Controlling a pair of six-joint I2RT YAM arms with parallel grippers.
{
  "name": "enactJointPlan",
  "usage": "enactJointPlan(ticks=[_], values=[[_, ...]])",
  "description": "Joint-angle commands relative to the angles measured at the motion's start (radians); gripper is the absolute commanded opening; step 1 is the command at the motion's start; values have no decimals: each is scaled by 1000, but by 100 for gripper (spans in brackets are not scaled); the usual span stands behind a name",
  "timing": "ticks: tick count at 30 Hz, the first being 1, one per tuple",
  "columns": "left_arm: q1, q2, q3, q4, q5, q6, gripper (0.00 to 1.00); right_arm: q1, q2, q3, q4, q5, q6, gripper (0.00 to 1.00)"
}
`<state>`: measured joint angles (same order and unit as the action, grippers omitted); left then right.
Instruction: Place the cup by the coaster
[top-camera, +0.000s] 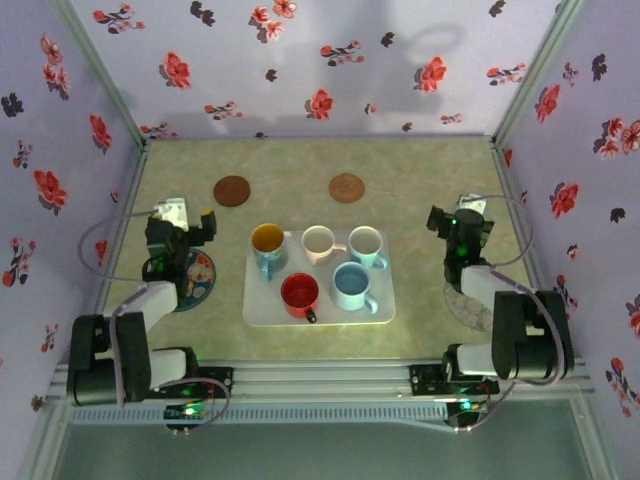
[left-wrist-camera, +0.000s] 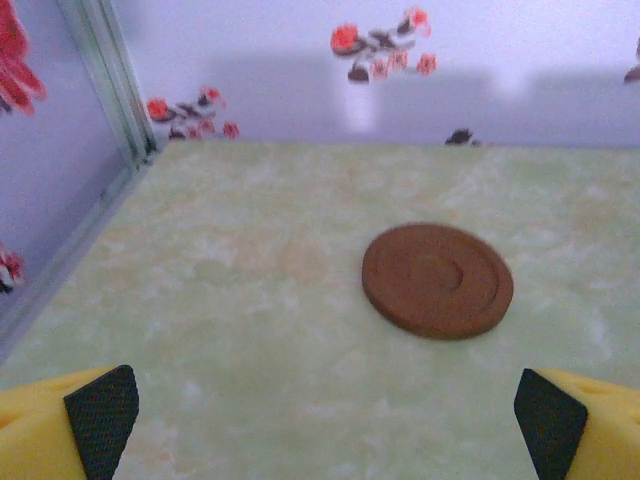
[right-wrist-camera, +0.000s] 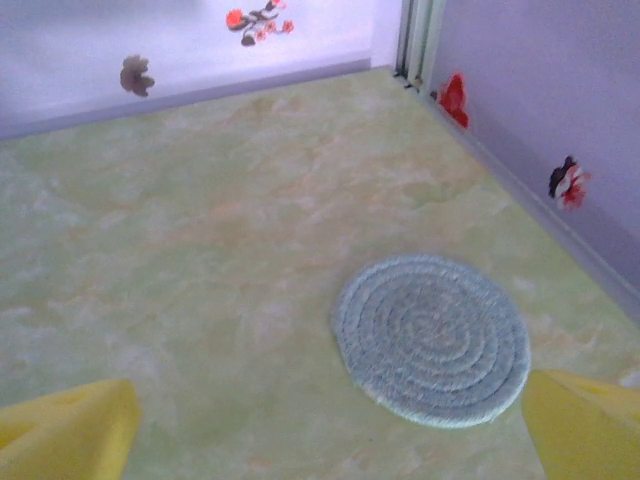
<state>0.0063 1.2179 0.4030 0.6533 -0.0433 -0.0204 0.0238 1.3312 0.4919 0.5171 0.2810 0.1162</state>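
Five cups stand on a white tray (top-camera: 262, 312) in the middle of the table: a yellow-lined cup (top-camera: 267, 243), a pale pink cup (top-camera: 318, 243), a white cup (top-camera: 366, 243), a red cup (top-camera: 300, 293) and a blue cup (top-camera: 352, 284). A brown coaster (top-camera: 231, 190) (left-wrist-camera: 437, 279) lies behind the tray on the left, and an orange-brown coaster (top-camera: 346, 187) on the right. A grey woven coaster (right-wrist-camera: 432, 338) (top-camera: 458, 303) lies partly under the right arm. My left gripper (top-camera: 195, 228) (left-wrist-camera: 325, 420) and right gripper (top-camera: 450, 225) (right-wrist-camera: 328, 430) both hang open and empty, off to the tray's sides.
A patterned dark coaster (top-camera: 197, 280) lies under the left arm. Flowered walls close the table in at the back and on both sides. Bare tabletop runs between the tray and the two far coasters.
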Motion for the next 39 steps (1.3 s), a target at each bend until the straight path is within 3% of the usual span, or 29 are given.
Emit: enactJointPlan(ticks=[1, 9, 14, 20, 24, 29, 39], values=[[-6, -87, 99, -160, 15, -4, 99, -2, -66, 80, -214, 43, 29, 99], [-6, -196, 314, -603, 28, -108, 99, -3, -147, 262, -557, -89, 70, 99], [-6, -174, 495, -890, 17, -149, 99, -2, -156, 372, -734, -242, 79, 99], [-6, -122, 677, -1123, 25, -189, 99, -1, -173, 464, -857, -391, 76, 99], [-6, -59, 778, -1245, 40, -219, 99, 5, -153, 517, -909, -485, 72, 100], [-12, 43, 884, -1356, 62, -257, 99, 37, -125, 559, -941, -513, 83, 100], [-21, 199, 983, -1413, 94, -312, 88, 119, -106, 552, -874, -545, 110, 100]])
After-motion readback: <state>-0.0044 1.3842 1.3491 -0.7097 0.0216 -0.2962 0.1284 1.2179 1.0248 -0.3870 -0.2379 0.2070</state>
